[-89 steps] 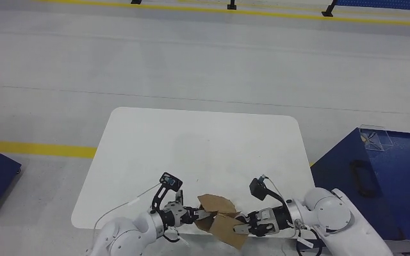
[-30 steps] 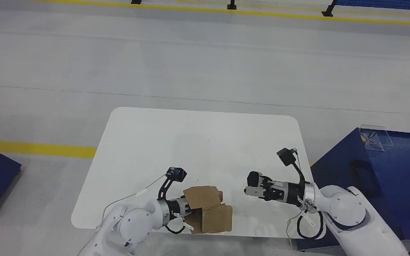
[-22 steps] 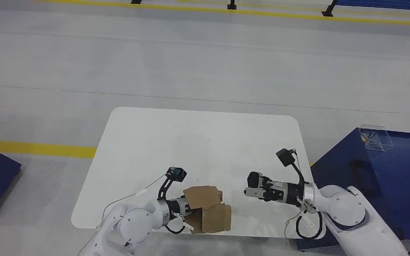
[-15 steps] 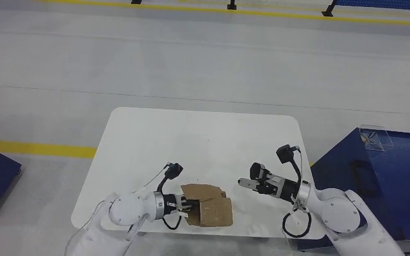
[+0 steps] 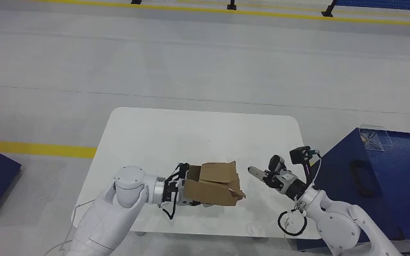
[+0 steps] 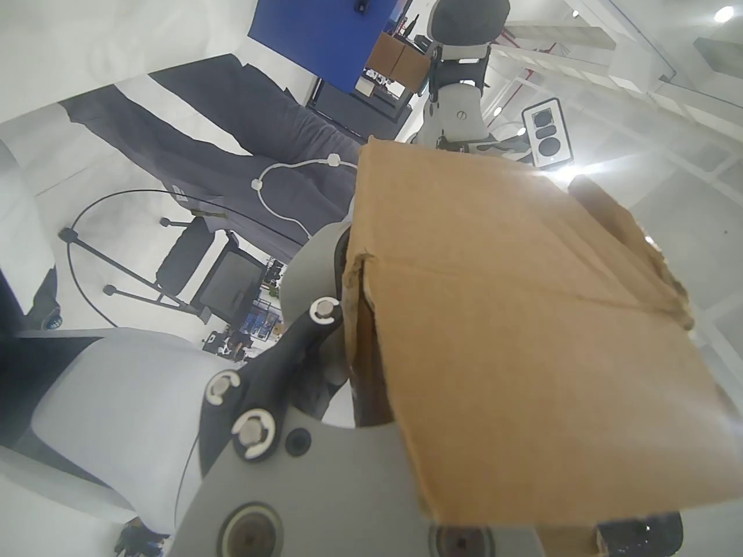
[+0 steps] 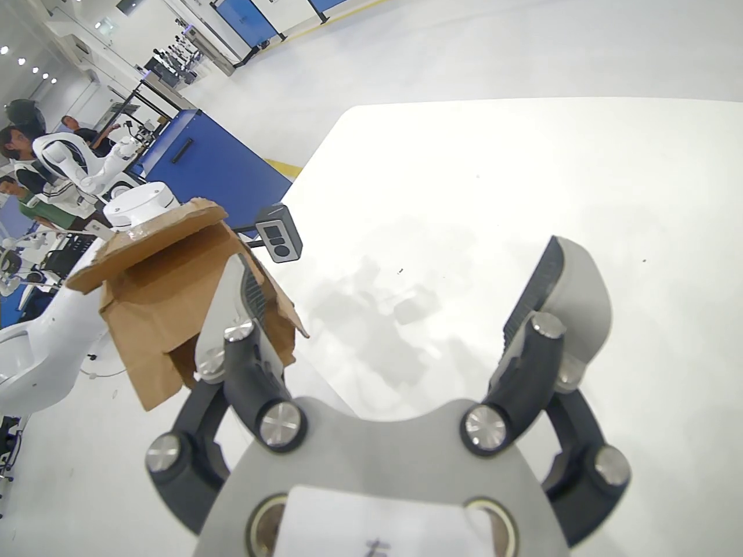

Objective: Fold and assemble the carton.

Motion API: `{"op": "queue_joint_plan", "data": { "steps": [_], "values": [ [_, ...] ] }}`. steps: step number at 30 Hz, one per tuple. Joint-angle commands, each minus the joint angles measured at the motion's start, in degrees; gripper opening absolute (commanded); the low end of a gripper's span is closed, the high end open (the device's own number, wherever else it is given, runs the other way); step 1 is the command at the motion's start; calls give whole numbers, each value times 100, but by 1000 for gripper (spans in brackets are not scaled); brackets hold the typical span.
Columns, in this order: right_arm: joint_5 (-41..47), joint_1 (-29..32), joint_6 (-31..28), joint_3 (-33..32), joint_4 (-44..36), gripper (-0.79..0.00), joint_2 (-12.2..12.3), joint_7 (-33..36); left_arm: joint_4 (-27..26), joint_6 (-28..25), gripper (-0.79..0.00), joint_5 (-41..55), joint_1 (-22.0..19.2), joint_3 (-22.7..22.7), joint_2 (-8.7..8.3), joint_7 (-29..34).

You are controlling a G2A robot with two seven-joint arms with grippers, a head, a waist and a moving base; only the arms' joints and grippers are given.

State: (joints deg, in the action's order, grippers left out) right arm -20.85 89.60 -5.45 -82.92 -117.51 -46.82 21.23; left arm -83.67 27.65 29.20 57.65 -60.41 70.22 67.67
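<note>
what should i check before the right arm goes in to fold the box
1. Left jaws shut on the box, gripping the end away from the right arm: ok.
2. Right jaws open with nothing between them: ok.
3. Right jaws apart from the box, not touching it: ok.
4. Flap at the end facing the right arm folded shut: not ok, it sticks out loose.
5. Box resting on the table for support: not ok, it is held up in the air.
</note>
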Motion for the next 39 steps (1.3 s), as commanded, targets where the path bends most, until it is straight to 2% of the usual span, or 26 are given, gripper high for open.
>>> {"op": "queue_joint_plan", "data": {
  "steps": [1,9,14,25,31,39],
  "values": [
    [0,0,0,0,0,0,0,0,10,29,-785,223,96,43,11,42],
    [-675,66,-81,144,-4,0,-37,-186,504,399,-785,1437,11,130,126,-208],
    [-815,107,-218,260,64,0,-82,-294,773,621,-785,1531,-140,254,150,-410],
    [-1064,-43,-216,827,208,0,-192,121,848,415,-785,1581,-235,278,120,-310],
    [-1285,-126,-152,1231,257,0,-281,45,943,328,-785,1649,-294,289,116,-351],
    [-1035,-125,-46,822,206,0,-310,-166,1072,317,-785,1718,-353,393,132,-454]
  ]
}}
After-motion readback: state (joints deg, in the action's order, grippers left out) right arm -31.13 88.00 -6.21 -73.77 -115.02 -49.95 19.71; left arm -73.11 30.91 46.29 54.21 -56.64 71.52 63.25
